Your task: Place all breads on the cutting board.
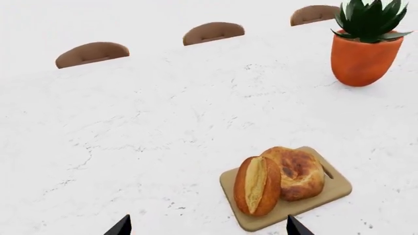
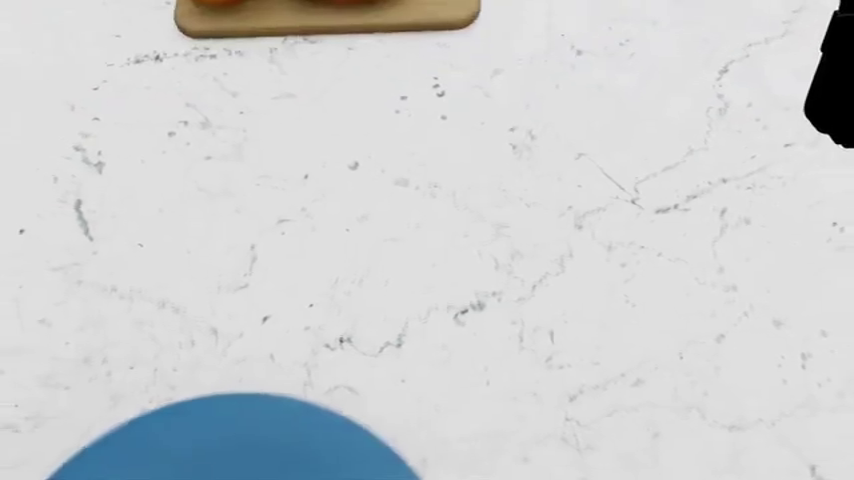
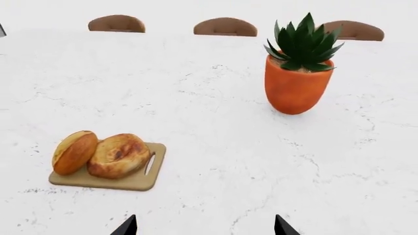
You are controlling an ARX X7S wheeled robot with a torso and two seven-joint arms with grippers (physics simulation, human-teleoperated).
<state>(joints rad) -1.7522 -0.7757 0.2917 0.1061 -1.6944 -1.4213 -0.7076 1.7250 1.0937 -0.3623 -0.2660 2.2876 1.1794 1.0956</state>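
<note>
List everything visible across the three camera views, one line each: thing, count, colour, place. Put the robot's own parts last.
oval loaf: 1, orange-brown, on the cutting board, touching the round bread.
round bread: 1, golden-brown with dark spots, on the cutting board, at the slot end.
cutting board: 1, light wood, on the table.
potted plant: 1, dark green leaves in an orange pot, standing on the table apart from the board.
chair backs: 3, brown, along the far table edge.
blue round thing: 1, blue, at the near edge of the head view, partly cut off.
table: 1, white marble with grey veins.
left gripper: 1, black fingertips spread, holding nothing.
right gripper: 1, black fingertips spread, holding nothing.
</note>
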